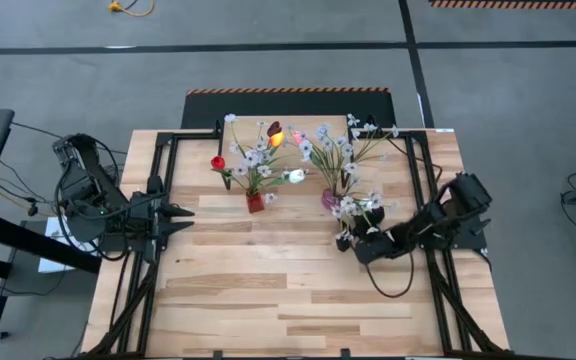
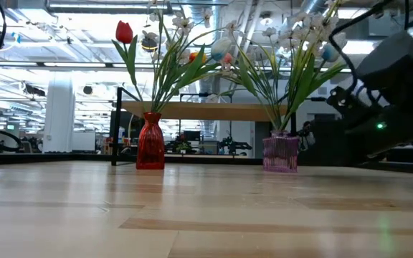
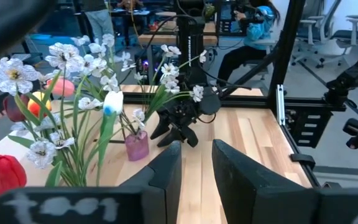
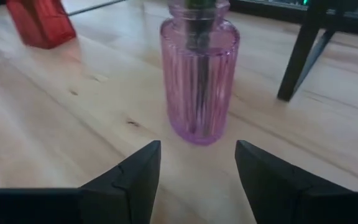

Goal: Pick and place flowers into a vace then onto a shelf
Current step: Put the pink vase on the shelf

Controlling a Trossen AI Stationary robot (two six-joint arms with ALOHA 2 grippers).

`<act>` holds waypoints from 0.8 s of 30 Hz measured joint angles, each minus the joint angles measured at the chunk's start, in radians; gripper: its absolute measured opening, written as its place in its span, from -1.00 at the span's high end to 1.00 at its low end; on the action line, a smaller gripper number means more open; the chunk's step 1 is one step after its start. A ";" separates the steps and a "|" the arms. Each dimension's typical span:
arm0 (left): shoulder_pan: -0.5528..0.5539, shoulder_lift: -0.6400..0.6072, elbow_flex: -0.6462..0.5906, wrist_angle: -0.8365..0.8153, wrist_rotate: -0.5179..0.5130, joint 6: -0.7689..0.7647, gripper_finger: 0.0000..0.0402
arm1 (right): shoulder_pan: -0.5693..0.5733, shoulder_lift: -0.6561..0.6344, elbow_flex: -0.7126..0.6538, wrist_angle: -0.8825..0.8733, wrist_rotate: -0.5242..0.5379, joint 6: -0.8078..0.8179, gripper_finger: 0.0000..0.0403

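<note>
**Pink vase of flowers lined up for a grip on its ribbed body**

High view: the right gripper (image 1: pixel 353 243) sits just beside the pink vase (image 1: pixel 329 200) of white-blossom flowers (image 1: pixel 340 150); the left gripper (image 1: pixel 183 211) waits, fingers narrowly parted, holding nothing.

Low view: the pink vase and a red vase (image 2: pixel 150 141) stand on the tabletop before the shelf (image 2: pixel 214 110).

Right wrist view: fingers spread, empty, the vase between them but apart. It looks top-heavy, slick and breakable; mid-body is probably the safest hold.
</note>
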 joint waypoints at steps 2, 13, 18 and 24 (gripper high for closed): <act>0.000 0.000 0.000 0.000 -0.001 0.000 0.60 | -0.021 0.000 0.000 0.001 -0.018 -0.020 -0.05; 0.000 0.000 0.000 0.030 -0.001 0.003 0.60 | -0.135 0.000 0.000 0.115 -0.124 -0.209 -0.18; 0.000 0.000 0.000 0.030 0.000 0.003 0.60 | -0.167 0.000 0.000 0.116 -0.129 -0.220 -0.18; 0.000 0.000 0.000 0.030 0.000 0.005 0.60 | -0.193 0.000 0.000 0.225 -0.177 -0.354 -0.18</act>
